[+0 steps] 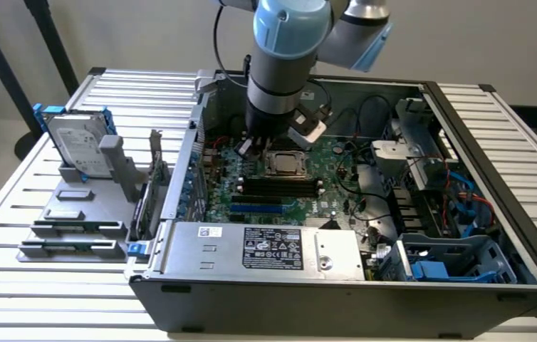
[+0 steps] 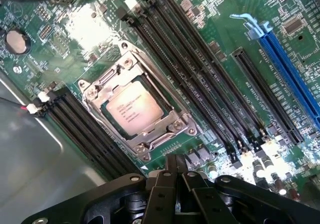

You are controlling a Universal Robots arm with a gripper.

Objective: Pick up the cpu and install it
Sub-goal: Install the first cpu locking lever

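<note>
The cpu [image 2: 134,108], a small square chip with a silvery top, lies flat in the metal socket frame [image 2: 176,129] on the green motherboard [image 2: 220,29]. In the exterior view the cpu [image 1: 288,164] sits mid-board inside the open computer case. My gripper [image 2: 176,160] hovers over the board just beside the socket, its black fingers pressed together with nothing between them. From the exterior view the gripper [image 1: 249,147] hangs under the arm, just to the exterior view's left of the socket.
Black memory slots [image 2: 200,79] run on both sides of the socket, and a blue slot [image 2: 292,69] lies further off. The power supply [image 1: 259,246] fills the case front; cables and drive bays [image 1: 439,206] crowd its right. A hard drive in a blue bracket [image 1: 77,146] and grey blocks [image 1: 69,228] stand outside, left.
</note>
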